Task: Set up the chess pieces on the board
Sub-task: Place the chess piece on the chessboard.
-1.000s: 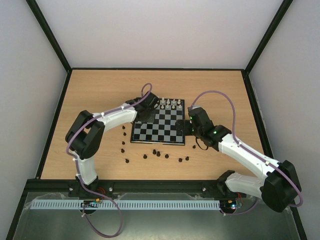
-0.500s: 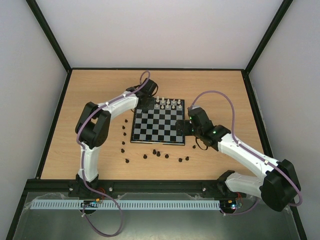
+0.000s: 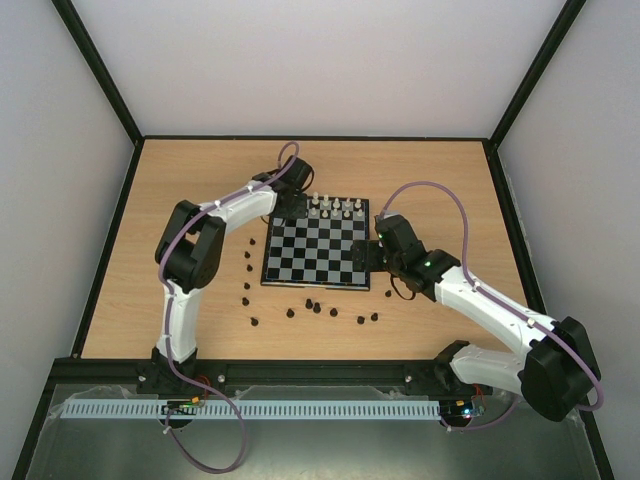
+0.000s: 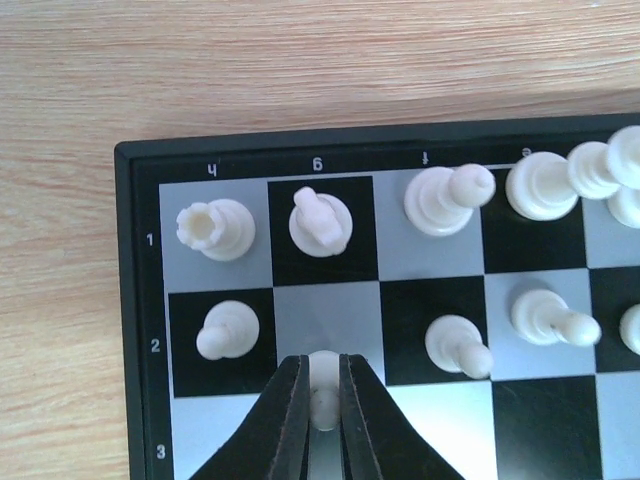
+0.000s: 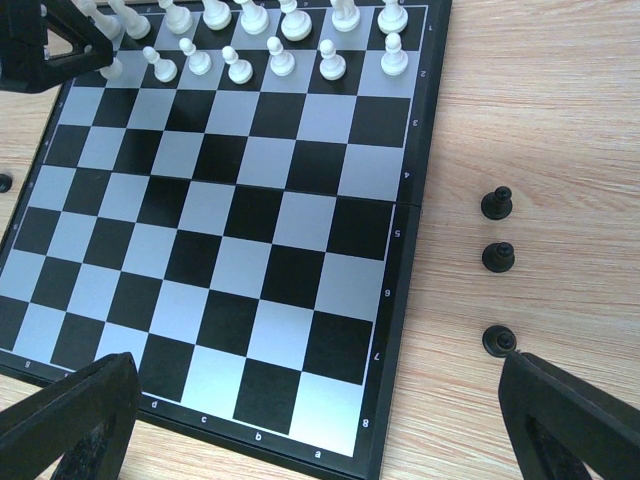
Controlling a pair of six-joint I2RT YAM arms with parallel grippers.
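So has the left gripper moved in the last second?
Yes. The left gripper has drawn back slightly toward the far-left corner of the board, uncovering squares it hid.

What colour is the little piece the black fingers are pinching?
Creamy white. The piece in the left gripper shows best in the left wrist view.

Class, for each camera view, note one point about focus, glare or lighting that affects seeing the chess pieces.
Top external: soft even light, yet the chess pieces are too small to identify. Left wrist: the board is sharp; white pieces at right look washed out. Right wrist: its own fingers are dark and blurred.
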